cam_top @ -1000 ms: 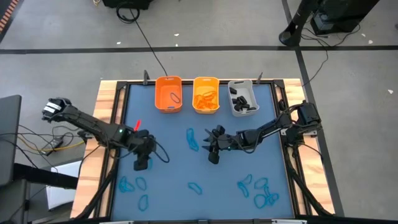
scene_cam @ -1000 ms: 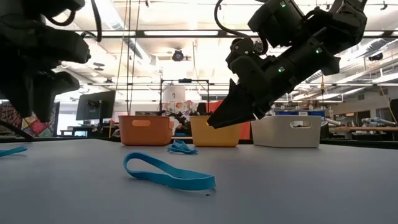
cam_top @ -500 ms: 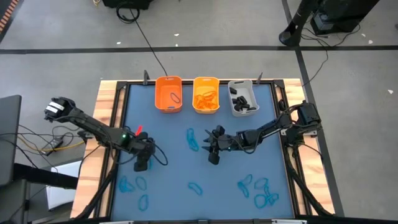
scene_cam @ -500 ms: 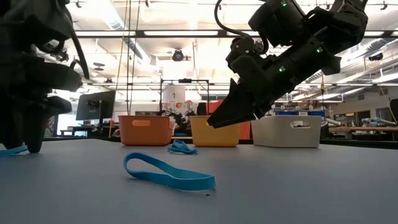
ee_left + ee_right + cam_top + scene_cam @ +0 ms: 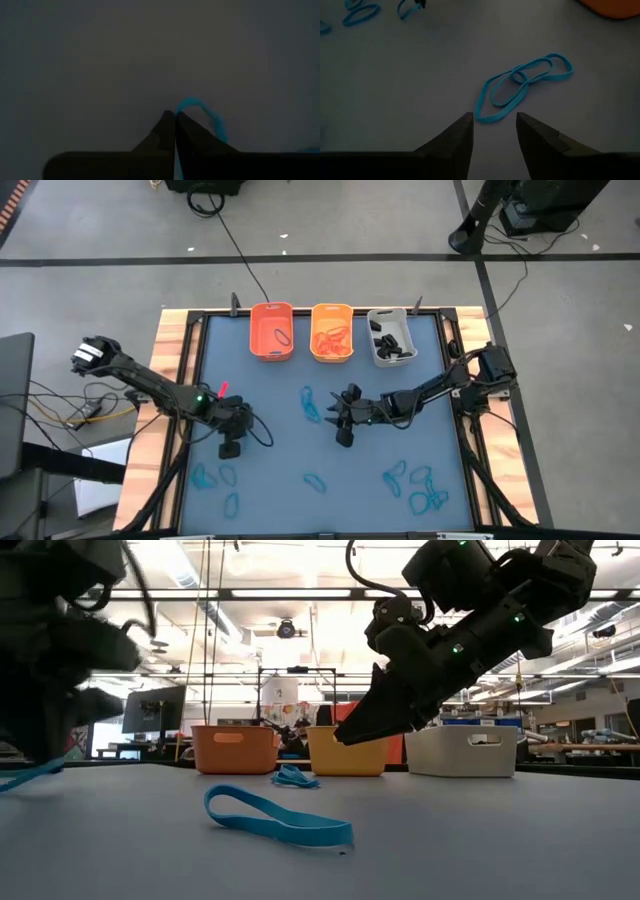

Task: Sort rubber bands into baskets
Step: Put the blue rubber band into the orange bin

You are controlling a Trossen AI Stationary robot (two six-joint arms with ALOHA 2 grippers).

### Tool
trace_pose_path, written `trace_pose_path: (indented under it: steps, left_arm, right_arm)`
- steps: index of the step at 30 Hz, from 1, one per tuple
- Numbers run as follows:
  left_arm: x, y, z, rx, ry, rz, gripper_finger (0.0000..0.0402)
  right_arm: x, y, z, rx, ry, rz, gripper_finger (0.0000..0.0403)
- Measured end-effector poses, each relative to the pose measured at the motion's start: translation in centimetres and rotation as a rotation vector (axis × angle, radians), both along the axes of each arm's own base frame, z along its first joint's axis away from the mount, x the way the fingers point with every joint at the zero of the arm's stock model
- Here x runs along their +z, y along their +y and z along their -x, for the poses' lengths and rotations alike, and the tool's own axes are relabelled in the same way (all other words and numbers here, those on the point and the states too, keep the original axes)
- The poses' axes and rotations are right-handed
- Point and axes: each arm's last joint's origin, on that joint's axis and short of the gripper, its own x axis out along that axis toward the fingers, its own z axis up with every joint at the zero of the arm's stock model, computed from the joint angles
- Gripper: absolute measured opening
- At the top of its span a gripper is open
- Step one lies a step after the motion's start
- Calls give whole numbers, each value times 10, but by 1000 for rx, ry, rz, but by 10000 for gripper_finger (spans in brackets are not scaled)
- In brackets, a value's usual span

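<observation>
My left gripper (image 5: 231, 448) stands low at the table's left and is shut on a blue rubber band (image 5: 200, 112). My right gripper (image 5: 343, 432) hangs open above the table's middle, its fingers (image 5: 494, 125) just short of a tangle of blue bands (image 5: 520, 85) lying flat on the table. Three baskets stand in a row at the far edge: orange (image 5: 271, 330), yellow-orange (image 5: 331, 332) and grey-white (image 5: 390, 337). One more blue band (image 5: 278, 820) lies on the table near the low camera. My left gripper pinches the blue band between its two shut fingertips (image 5: 172, 122), coming from above at a steep slant. A short loop of the band (image 5: 202, 111) sticks out past the tips. In the low view the band's other end (image 5: 15, 782) slants down to the table.
Loose blue bands lie near the table's front left (image 5: 215, 477), front middle (image 5: 314, 481) and front right (image 5: 415, 485). The yellow-orange basket holds orange bands, the grey-white one dark bands. Wooden rails (image 5: 170, 380) frame the blue mat.
My left gripper has come down toward the table and shut on the blue band. The band's end at the fingers now stands raised while its other end stays on the table.
</observation>
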Motion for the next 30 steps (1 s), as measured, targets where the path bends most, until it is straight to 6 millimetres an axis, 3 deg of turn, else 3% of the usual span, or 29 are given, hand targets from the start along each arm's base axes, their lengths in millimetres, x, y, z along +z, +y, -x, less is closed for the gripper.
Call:
trace_pose_path:
  steps: [5, 10, 14, 22, 30]
  left_arm:
    - [22, 2, -16, 28, -121, -116, 7]
    - [45, 21, -32, 177, -244, -344, 6]
    - [57, 46, -40, 329, -280, -532, 6]
    - [82, 111, -57, 483, -429, -635, 6]
    - [90, 173, -42, 639, -460, -648, 6]
  right_arm:
    - [0, 0, 0, -3, 0, 2, 160]
    - [0, 0, 0, -1, 1, 5, 158]
    - [-1, -2, 0, -5, 5, 5, 158]
    - [-2, -1, 0, -22, 0, -24, 158]
    - [-2, -1, 0, -14, 3, -13, 158]
